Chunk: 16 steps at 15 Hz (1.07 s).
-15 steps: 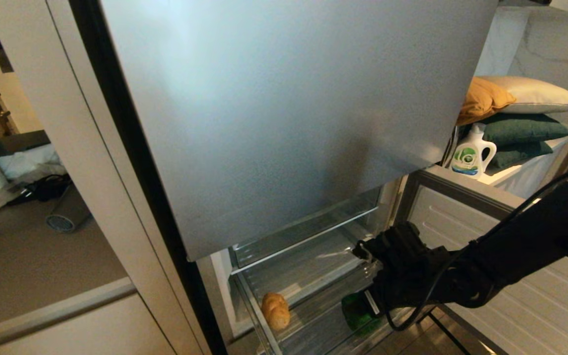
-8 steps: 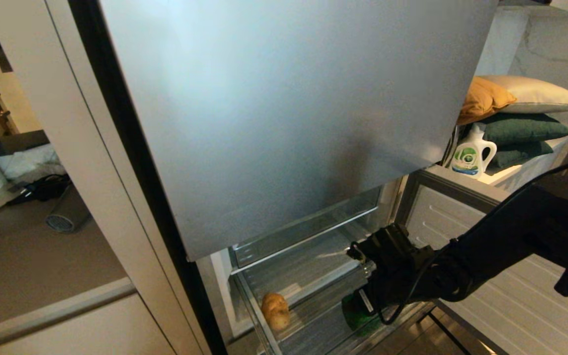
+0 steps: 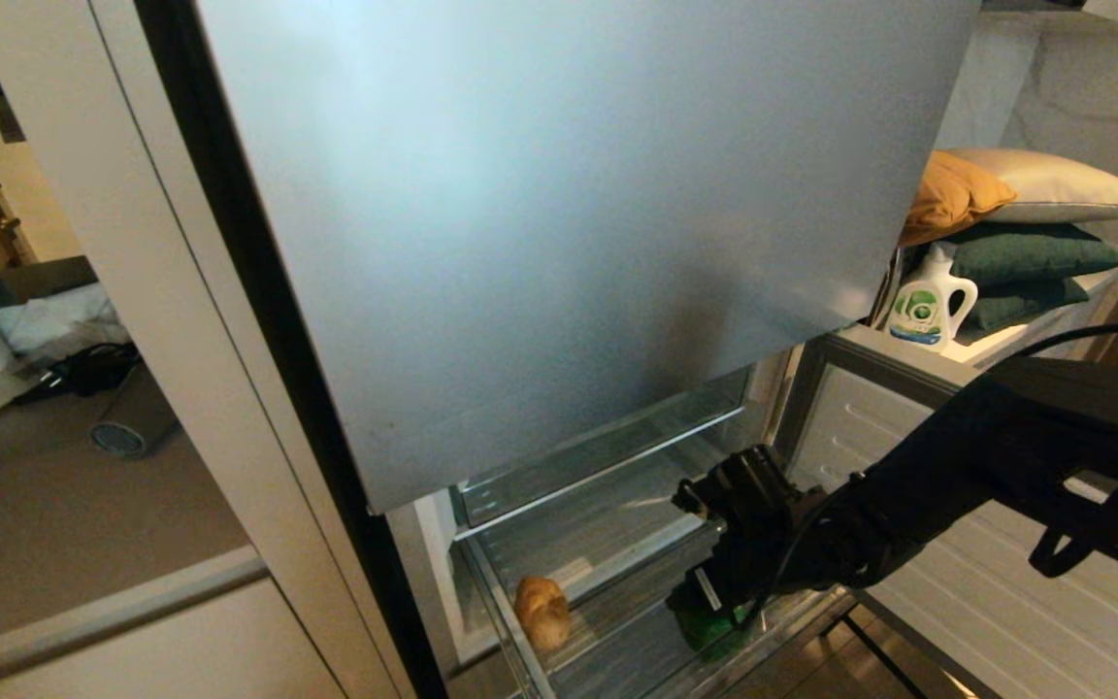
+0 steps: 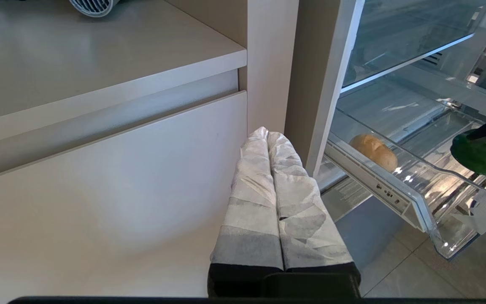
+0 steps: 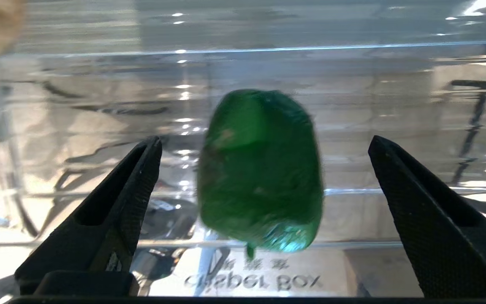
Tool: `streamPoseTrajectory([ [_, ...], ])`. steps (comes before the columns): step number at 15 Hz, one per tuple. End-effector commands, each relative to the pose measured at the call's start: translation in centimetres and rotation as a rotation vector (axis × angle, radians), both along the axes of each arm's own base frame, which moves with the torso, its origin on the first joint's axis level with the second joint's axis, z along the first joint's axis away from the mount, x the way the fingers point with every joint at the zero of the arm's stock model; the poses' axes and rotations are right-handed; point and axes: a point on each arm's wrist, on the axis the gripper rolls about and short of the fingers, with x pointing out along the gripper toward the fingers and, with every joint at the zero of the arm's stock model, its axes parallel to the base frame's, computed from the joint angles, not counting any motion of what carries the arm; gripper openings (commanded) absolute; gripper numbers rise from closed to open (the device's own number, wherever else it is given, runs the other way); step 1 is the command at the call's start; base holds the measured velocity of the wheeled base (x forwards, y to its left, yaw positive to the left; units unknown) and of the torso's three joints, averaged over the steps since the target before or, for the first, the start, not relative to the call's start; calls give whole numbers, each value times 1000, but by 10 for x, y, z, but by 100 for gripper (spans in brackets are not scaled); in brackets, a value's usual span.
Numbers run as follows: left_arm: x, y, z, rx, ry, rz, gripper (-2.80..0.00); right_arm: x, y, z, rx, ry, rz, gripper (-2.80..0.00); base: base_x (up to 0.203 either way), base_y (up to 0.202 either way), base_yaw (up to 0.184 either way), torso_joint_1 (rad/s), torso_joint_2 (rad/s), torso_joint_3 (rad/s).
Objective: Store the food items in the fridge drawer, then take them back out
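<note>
Head view: right gripper is down inside the pulled-out fridge drawer, right over the bell pepper. Potato lies on the ribbed floor near the drawer's left wall, well apart from the pepper. Upper fridge door overhangs the drawer, so keep the wrist low and forward of its bottom edge on the way out.

Left wrist view: left gripper is parked beside the beige cabinet, padded jaws pressed together, nothing in them. Potato and pepper both visible through the clear front wall. Not needed for this step.

Right wrist view: jaws spread wide, pepper centred between them, gap on both sides, no contact visible. Looks like the pick-up for the take-out half of the task.

Advice: go a bit deeper so the fingertips pass the pepper's widest bulge, then close slowly. Glossy, lumpy skin will likely slip if pinched near the top. Lift straight up to clear the drawer wall before pulling back. Potato next.
</note>
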Motion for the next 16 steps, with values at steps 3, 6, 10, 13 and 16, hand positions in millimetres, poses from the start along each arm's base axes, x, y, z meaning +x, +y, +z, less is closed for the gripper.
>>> streamPoseTrajectory([
  [3, 1, 0, -3, 1, 11, 1, -280, 6, 3, -8, -5, 1, 0, 0, 0, 0, 0, 0, 0, 0],
  [6, 1, 0, -3, 1, 11, 1, -280, 6, 2, -11, -42, 26, -11, 0, 0, 0, 0, 0, 0, 0],
  [10, 1, 0, -3, 1, 11, 1, -280, 10, 1, -12, -74, 68, -25, 0, 0, 0, 0, 0, 0, 0],
  [13, 1, 0, -3, 0, 11, 1, -280, 11, 1, -19, -80, 80, -25, 0, 0, 0, 0, 0, 0, 0],
  [16, 1, 0, -3, 0, 11, 1, -280, 13, 3, -21, -79, 79, -25, 0, 0, 0, 0, 0, 0, 0],
])
